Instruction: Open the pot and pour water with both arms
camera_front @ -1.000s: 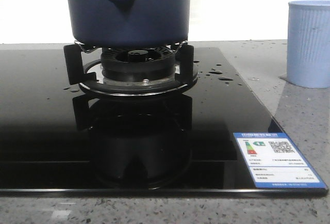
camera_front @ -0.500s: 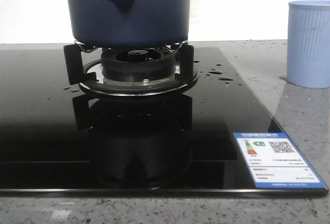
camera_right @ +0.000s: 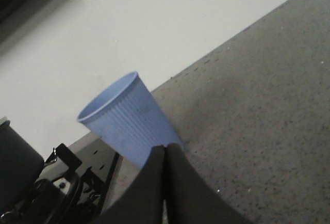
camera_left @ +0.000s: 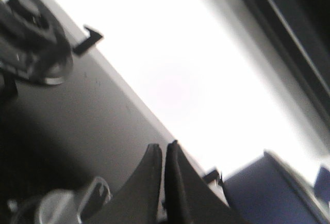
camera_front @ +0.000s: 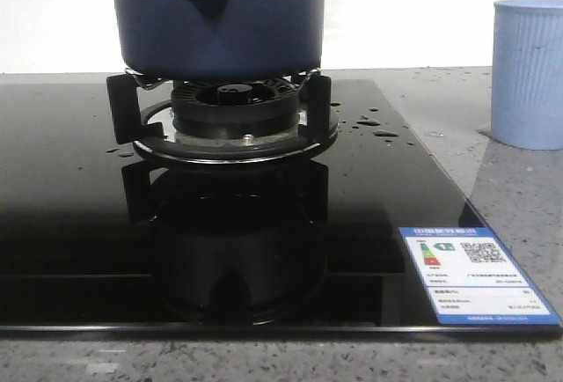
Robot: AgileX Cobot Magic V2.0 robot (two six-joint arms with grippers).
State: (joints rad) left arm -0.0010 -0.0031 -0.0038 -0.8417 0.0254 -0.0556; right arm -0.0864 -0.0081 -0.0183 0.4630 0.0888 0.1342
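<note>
Pot (camera_front: pixel 220 17) on burner (camera_front: pixel 233 113); cup (camera_front: pixel 528 74) at right.
Water (camera_front: pixel 374 127) drops between them; left gripper (camera_left: pixel 164 154) and right gripper (camera_right: pixel 165 154) closed, empty.

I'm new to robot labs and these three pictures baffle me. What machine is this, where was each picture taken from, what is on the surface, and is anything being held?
This is a two-armed robot; each arm ends in a two-fingered gripper. The front picture looks forward over a grey counter. There, a dark blue pot sits on the burner of a black glass stove. Water drops lie on the glass, and a light-blue ribbed cup stands to the right on the counter. The other two pictures come from cameras on the wrists. The left gripper appears above the stove's edge, its fingers together and empty. The right gripper is also closed and empty, near the cup. Nothing is held.
</note>
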